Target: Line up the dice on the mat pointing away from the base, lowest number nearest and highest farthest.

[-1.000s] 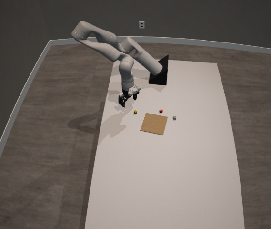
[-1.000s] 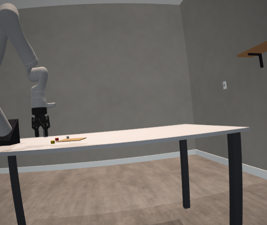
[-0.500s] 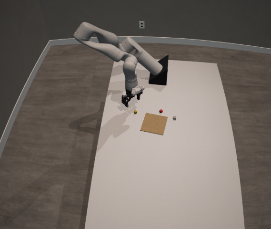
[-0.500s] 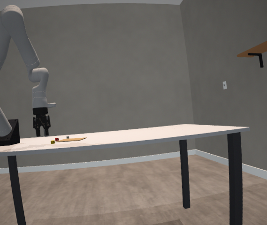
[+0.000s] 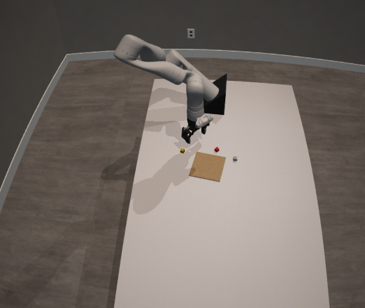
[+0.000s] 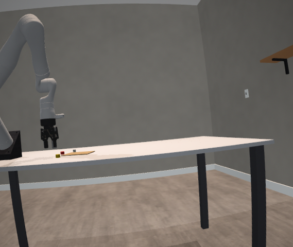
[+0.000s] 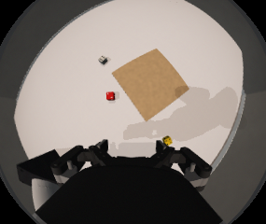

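My end effector (image 5: 194,134) hangs above the table (image 5: 258,215) with its fingers spread wide apart and nothing between them. In the exterior view it (image 6: 49,143) points straight down, its tips clear of the table (image 6: 167,147) surface, between my base mount (image 6: 3,148) and the dice.

The mat (image 5: 208,166) lies flat on the table, a tan square with none of the dice on it. The yellow die (image 5: 182,151) sits on the bare table just off the mat's far left corner, close below my end effector in the top view. The red die (image 5: 216,149) rests just beyond the mat's far edge, near its right corner. The grey die (image 5: 235,159) stands a little to the right of the mat, apart from it.

In the wrist view the yellow die (image 7: 168,141) appears right beside my fingertips, in shadow, while the red die (image 7: 110,96) sits beside the mat (image 7: 150,84) and the grey die (image 7: 103,60) lies farther off. The pips on the dice are too small to read.
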